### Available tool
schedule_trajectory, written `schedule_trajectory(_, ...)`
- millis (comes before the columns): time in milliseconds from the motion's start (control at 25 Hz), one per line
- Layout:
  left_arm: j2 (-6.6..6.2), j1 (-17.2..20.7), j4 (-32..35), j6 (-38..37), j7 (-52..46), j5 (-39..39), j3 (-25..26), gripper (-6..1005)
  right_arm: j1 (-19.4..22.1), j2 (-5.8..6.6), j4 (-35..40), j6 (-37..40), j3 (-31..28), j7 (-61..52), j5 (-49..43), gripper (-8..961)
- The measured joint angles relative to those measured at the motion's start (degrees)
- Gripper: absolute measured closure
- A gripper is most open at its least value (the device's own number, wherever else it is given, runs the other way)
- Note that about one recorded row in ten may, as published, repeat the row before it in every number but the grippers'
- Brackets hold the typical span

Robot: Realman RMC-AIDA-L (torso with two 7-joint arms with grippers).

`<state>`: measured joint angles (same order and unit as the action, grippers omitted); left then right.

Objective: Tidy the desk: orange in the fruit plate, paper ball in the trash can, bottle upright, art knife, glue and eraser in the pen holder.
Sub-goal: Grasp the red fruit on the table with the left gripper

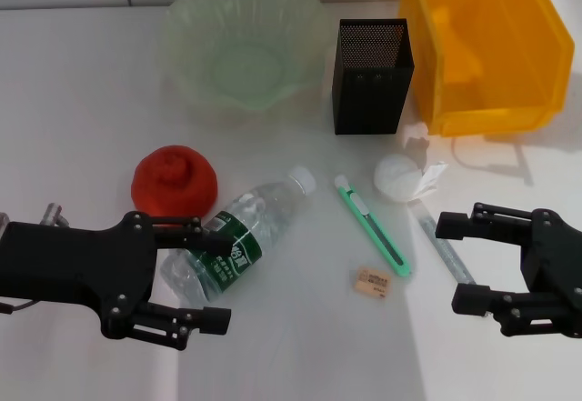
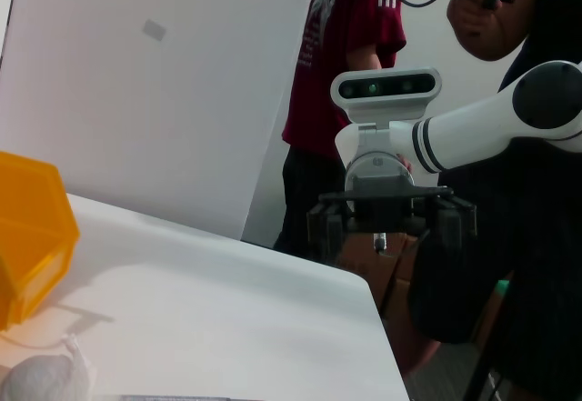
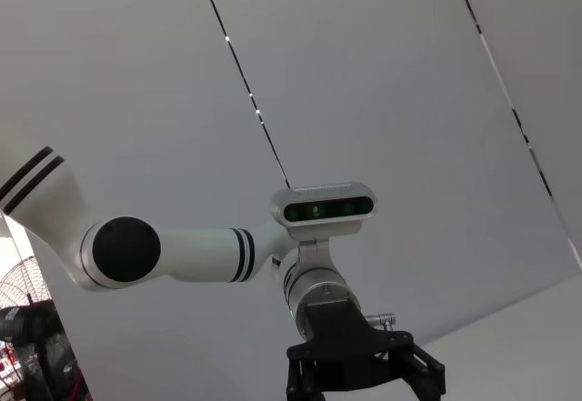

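At the lower left of the head view, the left claw is seen with its two black fingers spread wide apart. Nothing is held in it. The top finger lies over the green label of the bottle, but it cannot be told if they touch. The bottle is clear, with a white cap, and it is lying on its side on the white desk.

Just above the left claw, the orange is seen. It looks red-orange and bumpy. At the upper left, the pale green fruit plate is set, wavy at its rim.

In the middle of the top, the black mesh pen holder is standing upright. Below it, the green art knife is laid at a slant. The small tan eraser is placed just beside the knife's lower end.

At the upper right, the yellow trash can is seen. Below its near edge, the white paper ball is lying. The clear glue stick is laid at a slant just under the paper ball.

At the lower right, the right claw is seen, its fingers also spread wide, with nothing between them. Its top finger is right by the glue stick.
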<state>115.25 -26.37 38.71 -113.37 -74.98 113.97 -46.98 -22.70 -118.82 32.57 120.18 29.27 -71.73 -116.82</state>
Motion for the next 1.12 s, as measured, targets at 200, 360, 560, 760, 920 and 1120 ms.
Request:
schedule_trajectory(200,-0.02,-0.05,0.03,-0.01,-0.03,0.42,0.18,159,0.02,-0.05,0.05,-0.07,0.00,-0.03,-0.02,144)
schedule_trajectory(360,-0.03,-0.07,0.05,-0.01,-0.05,0.45,0.11,160,0.02,-0.07,0.07,-0.15,0.00,-0.05,-0.02,144)
schedule_trajectory(560,-0.03,-0.09,0.05,0.11,-0.13,0.39,0.46,163,0.05,-0.09,0.09,-0.22,-0.24,-0.06,0.03,145)
schedule_trajectory(760,0.00,-0.10,0.77,2.64,-1.85,0.28,1.21,165,0.66,-0.09,-0.12,-0.31,-0.58,0.15,0.11,145)
schedule_trajectory(920,0.33,-0.45,3.29,7.50,-5.81,0.37,1.99,166,1.42,-0.09,-0.30,-0.82,-0.73,0.35,0.15,145)
schedule_trajectory(1120,1.41,-1.45,7.86,10.80,-9.47,0.42,2.06,168,2.85,-0.06,-0.32,-1.70,-0.75,0.38,0.26,145)
